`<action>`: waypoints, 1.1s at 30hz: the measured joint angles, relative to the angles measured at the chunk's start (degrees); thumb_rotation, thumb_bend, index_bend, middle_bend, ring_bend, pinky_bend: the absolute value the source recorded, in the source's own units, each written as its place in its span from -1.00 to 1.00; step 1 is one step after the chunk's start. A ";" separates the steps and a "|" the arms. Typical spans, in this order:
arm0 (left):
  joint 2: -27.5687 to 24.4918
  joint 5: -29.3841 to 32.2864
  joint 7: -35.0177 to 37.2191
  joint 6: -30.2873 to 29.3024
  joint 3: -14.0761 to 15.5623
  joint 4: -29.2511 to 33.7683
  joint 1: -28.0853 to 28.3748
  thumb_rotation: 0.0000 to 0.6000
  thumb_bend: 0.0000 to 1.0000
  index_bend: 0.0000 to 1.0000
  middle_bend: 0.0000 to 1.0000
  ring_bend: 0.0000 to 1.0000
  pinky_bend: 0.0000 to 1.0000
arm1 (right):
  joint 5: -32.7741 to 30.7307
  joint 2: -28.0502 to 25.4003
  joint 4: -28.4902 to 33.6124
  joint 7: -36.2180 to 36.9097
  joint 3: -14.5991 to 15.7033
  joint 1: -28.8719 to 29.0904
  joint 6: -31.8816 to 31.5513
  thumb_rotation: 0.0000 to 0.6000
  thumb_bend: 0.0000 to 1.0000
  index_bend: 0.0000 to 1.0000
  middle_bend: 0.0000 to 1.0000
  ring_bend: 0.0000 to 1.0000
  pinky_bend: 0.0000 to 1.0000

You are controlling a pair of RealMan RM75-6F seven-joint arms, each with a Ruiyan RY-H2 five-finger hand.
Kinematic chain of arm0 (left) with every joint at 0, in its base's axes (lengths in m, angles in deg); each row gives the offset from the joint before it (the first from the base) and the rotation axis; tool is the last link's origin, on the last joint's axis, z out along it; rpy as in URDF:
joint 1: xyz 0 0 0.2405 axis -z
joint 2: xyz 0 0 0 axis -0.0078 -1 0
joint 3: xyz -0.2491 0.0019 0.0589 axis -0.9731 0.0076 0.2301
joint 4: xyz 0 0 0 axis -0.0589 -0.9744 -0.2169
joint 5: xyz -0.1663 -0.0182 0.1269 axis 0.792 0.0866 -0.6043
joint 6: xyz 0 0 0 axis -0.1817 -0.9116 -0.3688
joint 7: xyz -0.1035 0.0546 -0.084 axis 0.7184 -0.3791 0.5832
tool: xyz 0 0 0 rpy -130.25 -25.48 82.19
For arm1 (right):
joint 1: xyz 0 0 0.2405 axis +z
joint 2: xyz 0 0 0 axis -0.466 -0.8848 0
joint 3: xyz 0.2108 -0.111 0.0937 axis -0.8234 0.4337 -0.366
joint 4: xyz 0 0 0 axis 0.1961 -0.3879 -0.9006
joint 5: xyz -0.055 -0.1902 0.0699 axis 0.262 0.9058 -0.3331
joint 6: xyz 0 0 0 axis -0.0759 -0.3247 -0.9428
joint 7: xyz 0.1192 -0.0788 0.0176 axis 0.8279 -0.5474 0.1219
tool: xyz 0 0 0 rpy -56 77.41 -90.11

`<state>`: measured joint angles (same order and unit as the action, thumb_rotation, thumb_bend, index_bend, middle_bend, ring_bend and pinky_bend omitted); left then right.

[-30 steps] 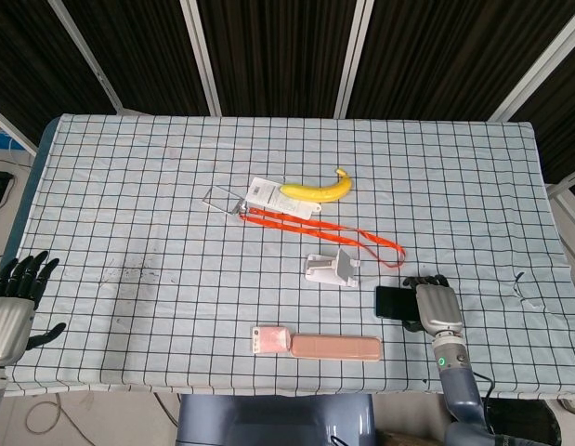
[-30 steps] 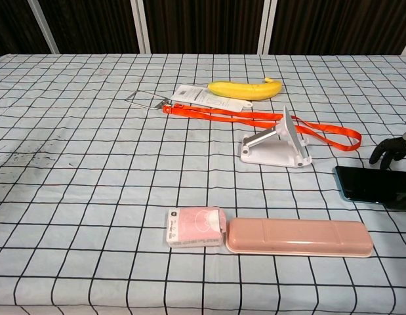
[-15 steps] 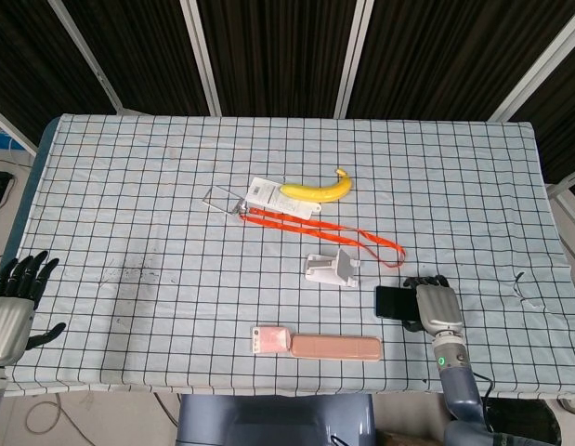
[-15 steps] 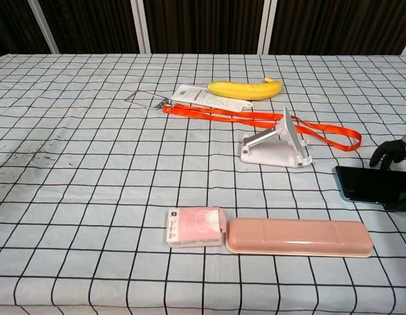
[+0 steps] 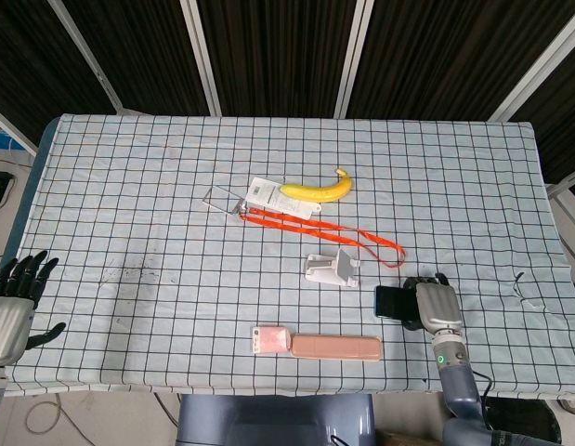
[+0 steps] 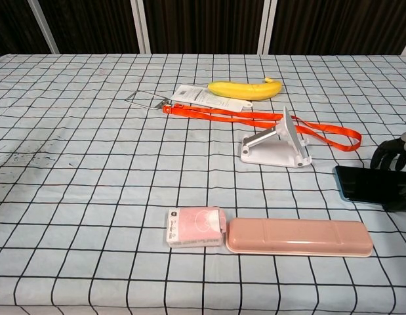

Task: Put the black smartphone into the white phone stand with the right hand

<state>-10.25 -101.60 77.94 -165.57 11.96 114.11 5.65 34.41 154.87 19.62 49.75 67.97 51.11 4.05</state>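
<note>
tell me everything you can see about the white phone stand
The white phone stand looks like plastic: a flat base on the checked tablecloth with a tilted back plate rising from it. It holds nothing. It sits near the table's middle, left of the black smartphone and apart from it. The orange lanyard runs just behind it; whether they touch cannot be told.

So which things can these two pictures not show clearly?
- Right robot hand: the chest view's right edge cuts it off, so its grip on the black smartphone is unclear.
- Smartphone's right end: hidden under that hand in the head view.
- Left robot hand: absent from the chest view.
- Print on the pink box: too small.
</note>
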 measured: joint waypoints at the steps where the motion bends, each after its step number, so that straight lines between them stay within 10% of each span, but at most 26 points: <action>1: 0.00 0.00 0.01 -0.02 0.00 0.01 0.00 1.00 -1.00 -1.00 -1.00 -1.00 -1.00 | 0.00 0.00 -0.01 0.00 0.02 0.04 -0.04 1.00 -0.52 -0.03 0.03 -0.23 -0.70; 10: -0.06 0.03 0.17 -0.02 0.01 0.08 -0.03 1.00 -1.00 -1.00 -1.00 -1.00 -1.00 | 1.49 -0.09 -0.32 1.30 0.53 -0.13 -0.41 1.00 -0.41 0.12 0.19 -0.05 -0.35; 33: -0.08 0.10 0.34 -0.10 -0.06 0.20 -0.06 1.00 -1.00 -1.00 -1.00 -1.00 -1.00 | 9.78 -3.68 5.65 17.96 -2.84 -1.80 -2.06 1.00 -0.40 0.12 0.17 -0.08 -0.35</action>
<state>-10.33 -101.49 78.28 -165.68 11.90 114.30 5.59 44.19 151.18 25.27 67.71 65.12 49.31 1.98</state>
